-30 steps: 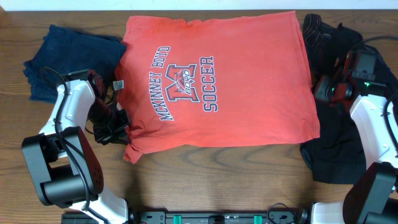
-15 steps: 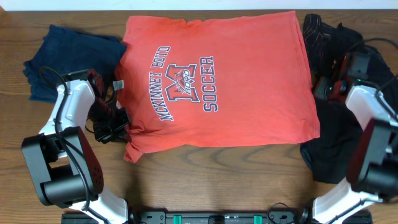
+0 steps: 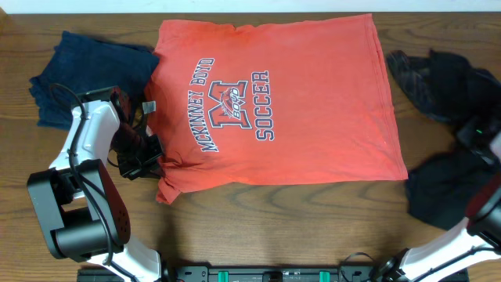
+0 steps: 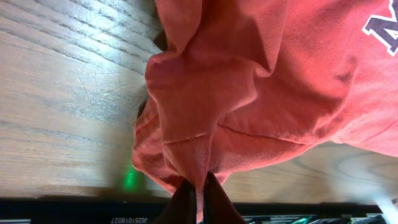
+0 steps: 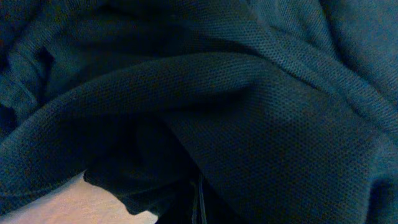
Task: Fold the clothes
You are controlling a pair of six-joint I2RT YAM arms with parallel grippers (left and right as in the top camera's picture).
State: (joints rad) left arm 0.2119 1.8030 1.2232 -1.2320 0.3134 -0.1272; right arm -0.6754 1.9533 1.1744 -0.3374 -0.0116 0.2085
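left tool (image 4: pixel 198 185) clamped on coral T-shirt (image 3: pixel 305 110) sleeve | right tool (image 5: pixel 198 202) clamped on black garment (image 5: pixel 261 124)

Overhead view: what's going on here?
Two robot arms are on a laundry-folding job at a wooden table. The left pincer is shut on a bunched corner of the red T-shirt, which otherwise lies spread flat, lettering up, not yet folded. The right pincer is buried in the black clothes at the table's right edge and seems clamped on them. A navy garment sits folded at the left, untouched.
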